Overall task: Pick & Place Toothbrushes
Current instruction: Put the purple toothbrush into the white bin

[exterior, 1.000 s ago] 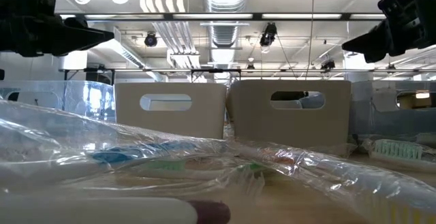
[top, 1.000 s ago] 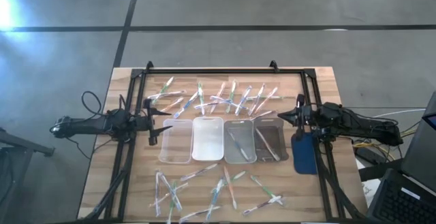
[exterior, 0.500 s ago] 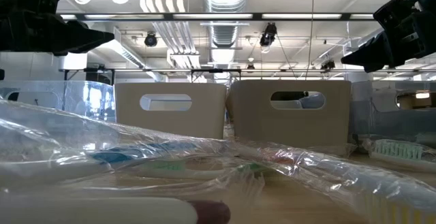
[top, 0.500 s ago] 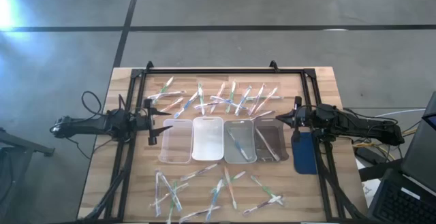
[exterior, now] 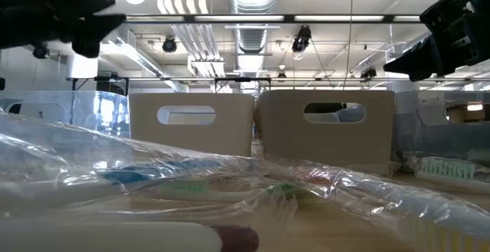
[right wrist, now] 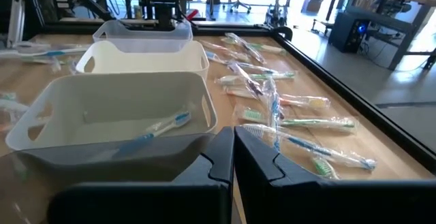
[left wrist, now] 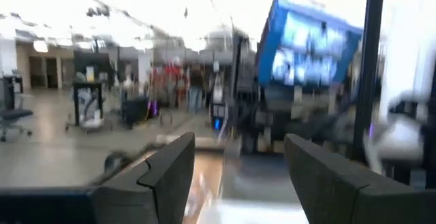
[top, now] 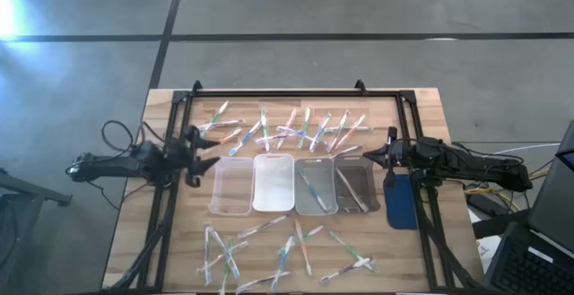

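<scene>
Left end effector [top: 199,148]: fingers apart, empty, beside trays | Right end effector [top: 372,157]: fingers together, empty | Thin plastic-wrapped toothbrushes [top: 287,130]: scattered on wooden desk [top: 126,232] | Advice: single out one, grip mid-handle.

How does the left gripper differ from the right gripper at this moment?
The left gripper is open, its fingers wide apart; the right gripper is shut, fingers pressed together. The left gripper is beside the leftmost tray; the right gripper is beside the rightmost tray. Both are empty and above the table.
</scene>
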`<action>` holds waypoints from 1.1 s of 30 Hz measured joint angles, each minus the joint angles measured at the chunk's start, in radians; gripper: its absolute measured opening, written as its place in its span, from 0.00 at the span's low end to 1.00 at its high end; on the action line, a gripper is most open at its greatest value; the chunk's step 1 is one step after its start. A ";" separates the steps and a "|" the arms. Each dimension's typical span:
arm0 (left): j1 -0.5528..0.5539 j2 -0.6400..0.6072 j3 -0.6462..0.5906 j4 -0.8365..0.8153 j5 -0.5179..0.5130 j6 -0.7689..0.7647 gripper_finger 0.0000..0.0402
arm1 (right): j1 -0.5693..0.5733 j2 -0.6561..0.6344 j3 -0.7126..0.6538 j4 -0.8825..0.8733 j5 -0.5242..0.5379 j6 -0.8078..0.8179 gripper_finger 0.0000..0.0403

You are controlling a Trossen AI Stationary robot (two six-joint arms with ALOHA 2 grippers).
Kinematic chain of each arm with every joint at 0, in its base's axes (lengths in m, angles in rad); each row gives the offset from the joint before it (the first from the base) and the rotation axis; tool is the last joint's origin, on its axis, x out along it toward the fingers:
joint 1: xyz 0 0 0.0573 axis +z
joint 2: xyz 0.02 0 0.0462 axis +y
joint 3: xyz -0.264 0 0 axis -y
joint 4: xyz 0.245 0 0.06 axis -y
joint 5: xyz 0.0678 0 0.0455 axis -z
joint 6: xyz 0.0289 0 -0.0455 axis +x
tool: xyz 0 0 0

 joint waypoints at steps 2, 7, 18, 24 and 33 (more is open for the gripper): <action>0.000 0.000 0.000 0.076 -0.003 0.000 0.58 | 0.000 0.000 0.000 0.000 0.000 0.000 0.02; 0.000 0.000 0.000 0.174 -0.158 0.056 0.58 | 0.000 0.001 0.000 0.000 -0.001 0.000 0.02; 0.001 0.039 0.023 0.169 -0.458 0.040 0.58 | 0.000 0.000 0.000 0.000 -0.001 0.000 0.02; 0.001 0.135 0.115 0.105 -0.456 0.060 0.58 | 0.000 0.000 0.000 0.000 -0.001 0.000 0.02; 0.000 0.327 0.288 -0.072 -0.455 0.057 0.58 | 0.000 0.000 0.000 0.000 -0.001 0.000 0.02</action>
